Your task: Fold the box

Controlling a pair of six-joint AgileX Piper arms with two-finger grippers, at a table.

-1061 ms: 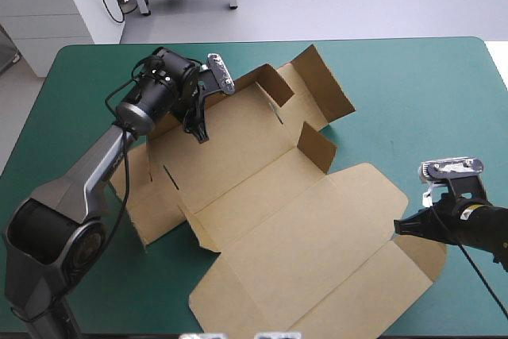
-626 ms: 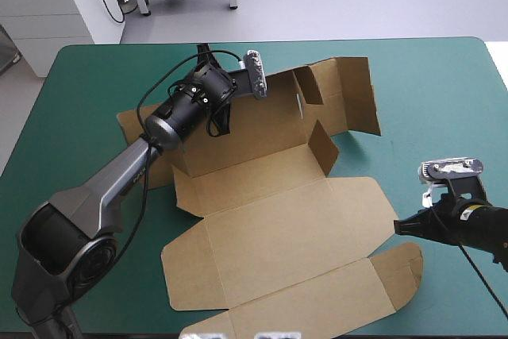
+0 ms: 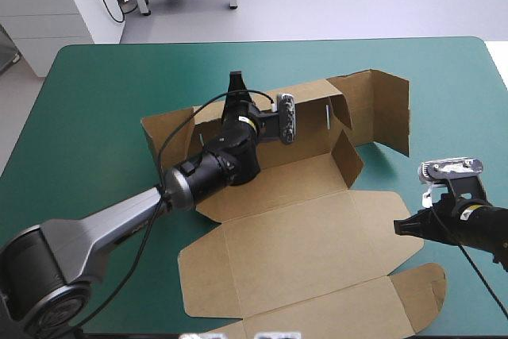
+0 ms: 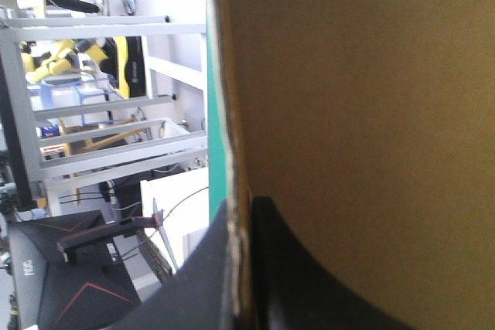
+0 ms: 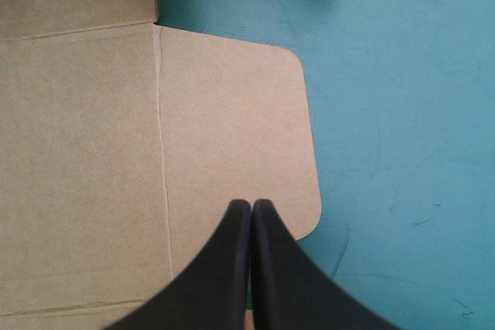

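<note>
Left tool (image 4: 241, 218) clamps the light, stiff box (image 3: 302, 236) by its raised wall edge, upper mid-frame, probably the soundest hold; right tool (image 5: 251, 208) clenched.

Bare teal-green cover (image 3: 95, 93) beside raised box (image 3: 302, 236)

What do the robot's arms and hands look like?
The left arm is smooth grey, black toward the wrist; the right arm shows black. The left hand and right hand each have two broad black fingers, curved like fins.

The box (image 3: 302, 236) has its far walls upright, with the left pincer (image 3: 235, 91) at one of them and the right pincer (image 3: 402, 226) at its right edge.
</note>
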